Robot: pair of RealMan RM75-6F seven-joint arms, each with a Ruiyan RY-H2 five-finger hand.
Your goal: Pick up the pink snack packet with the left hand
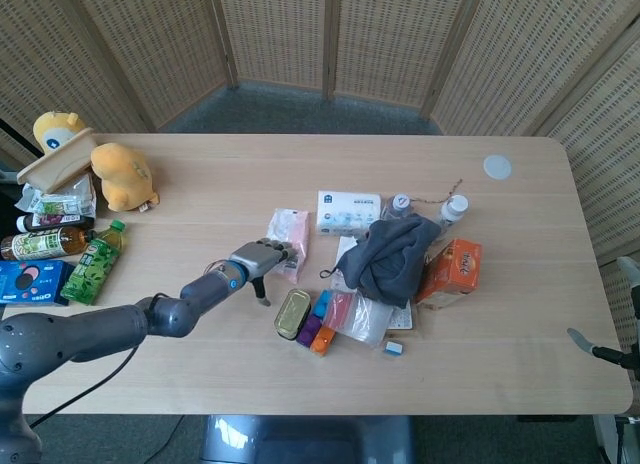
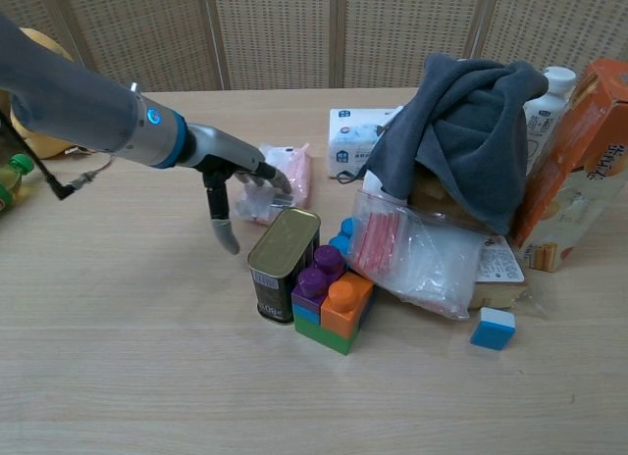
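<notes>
Left hand lies on the pink snack packet, fingers spread flat across it, thumb hanging down. The packet sits on the table, just beside the tin can.

Very little printed text can be read in either view. A flat blue packet at the left edge of the table, seen from the head camera, carries white lettering that looks like "OREO" (small and partly cut off, so not certain). The orange carton at the right of the chest view has large pale letters on its side, too angled and cropped to make out. The white tissue pack shows small blue marks, and the green bottle and the tin can have printed labels, but none of this print is legible.
</notes>
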